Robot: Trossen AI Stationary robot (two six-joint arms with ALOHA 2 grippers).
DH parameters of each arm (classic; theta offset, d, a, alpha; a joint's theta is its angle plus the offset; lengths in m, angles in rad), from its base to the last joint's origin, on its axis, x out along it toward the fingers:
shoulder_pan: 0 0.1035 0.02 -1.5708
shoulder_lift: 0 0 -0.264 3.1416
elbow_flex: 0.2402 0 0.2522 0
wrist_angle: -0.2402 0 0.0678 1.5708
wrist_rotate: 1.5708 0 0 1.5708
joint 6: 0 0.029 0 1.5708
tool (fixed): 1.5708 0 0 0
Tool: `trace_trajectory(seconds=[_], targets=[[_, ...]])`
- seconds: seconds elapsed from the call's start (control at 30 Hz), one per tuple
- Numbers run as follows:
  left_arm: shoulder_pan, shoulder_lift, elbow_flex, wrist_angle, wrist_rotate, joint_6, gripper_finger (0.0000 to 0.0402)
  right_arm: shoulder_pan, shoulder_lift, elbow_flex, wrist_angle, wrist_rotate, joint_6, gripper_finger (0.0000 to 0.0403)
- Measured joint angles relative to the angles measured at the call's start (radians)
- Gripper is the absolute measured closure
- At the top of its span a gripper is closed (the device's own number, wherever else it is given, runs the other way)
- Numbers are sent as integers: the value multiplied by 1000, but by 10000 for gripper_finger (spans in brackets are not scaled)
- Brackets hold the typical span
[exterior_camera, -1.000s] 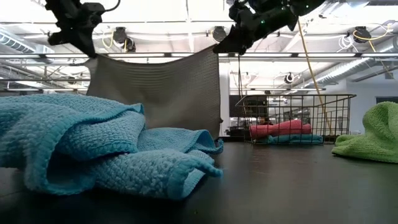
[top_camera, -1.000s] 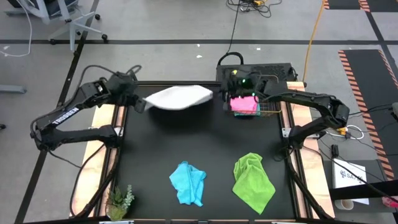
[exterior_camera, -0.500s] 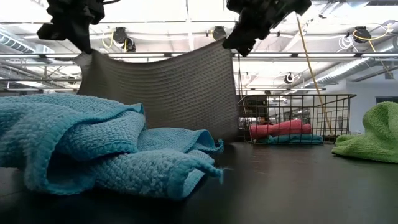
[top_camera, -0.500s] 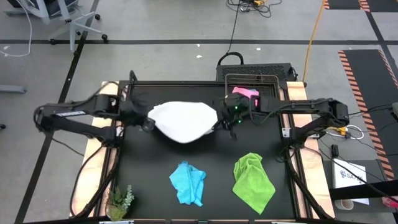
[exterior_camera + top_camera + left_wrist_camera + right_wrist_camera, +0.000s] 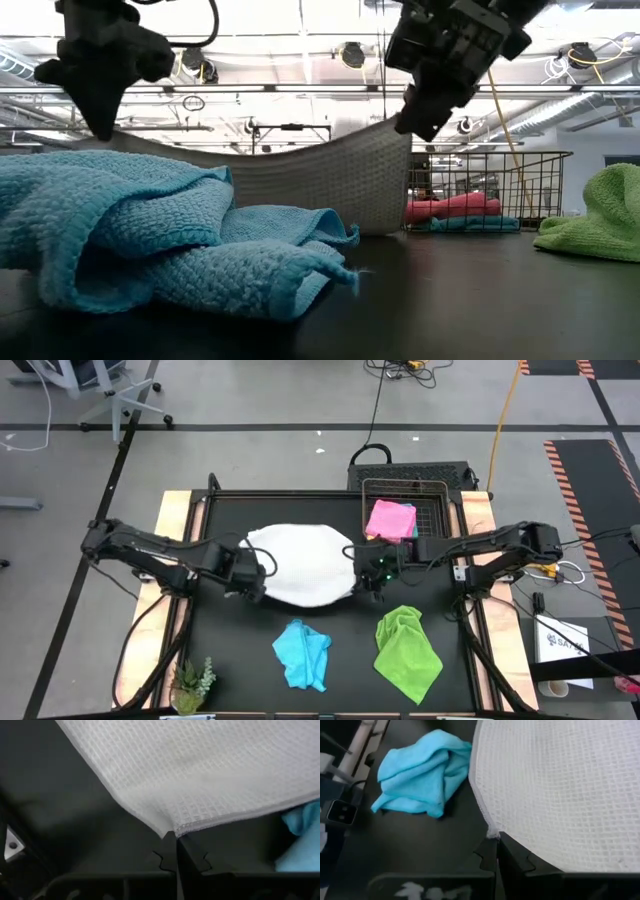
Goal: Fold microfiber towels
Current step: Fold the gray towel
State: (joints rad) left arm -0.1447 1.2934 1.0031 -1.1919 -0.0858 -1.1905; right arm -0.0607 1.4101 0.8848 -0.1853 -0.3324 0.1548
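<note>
A white-grey towel [image 5: 298, 563] is spread between my two grippers over the middle of the black table. My left gripper [image 5: 254, 582] is shut on its near left corner, my right gripper [image 5: 368, 572] on its near right corner. In the low view the towel [image 5: 330, 180] sags between them, its lower part reaching the table. A crumpled light blue towel [image 5: 302, 654] and a crumpled lime green towel [image 5: 407, 650] lie near the front edge. A pink towel [image 5: 390, 520] lies in the wire basket, over a blue one [image 5: 470, 223]. My left gripper pinches the towel's corner [image 5: 170, 831] between its two shut fingers. The towel spreads away from the fingers, sagging toward the table. My right gripper pinches the opposite near corner [image 5: 491, 832] between its shut fingers. The towel's edge runs away from the fingers, held above the table.
A wire basket [image 5: 405, 520] stands at the far right of the table. A small green plant [image 5: 193, 682] stands at the near left corner. Bare black table [image 5: 470, 690] shows between the crumpled towels and the held one.
Both grippers have come from the far side toward the table's near edge and gone down, carrying the white-grey towel. It hung upright below them before; now it sags low, spread out flatter over the table's middle.
</note>
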Motion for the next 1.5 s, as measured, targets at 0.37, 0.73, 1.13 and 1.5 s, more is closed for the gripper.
trace_trajectory(seconds=[0.37,0.73,1.13,1.5], targets=[[130,-12,0,-13,-320,-10,400,-35,0,-13,172,398,-117,403],[317,-12,0,-8,-417,176,397,-157,0,-13,166,522,-242,403],[454,13,0,107,-420,349,394,-284,0,-13,171,513,-283,403],[531,150,0,152,-398,508,361,-287,0,-13,166,512,-303,403]])
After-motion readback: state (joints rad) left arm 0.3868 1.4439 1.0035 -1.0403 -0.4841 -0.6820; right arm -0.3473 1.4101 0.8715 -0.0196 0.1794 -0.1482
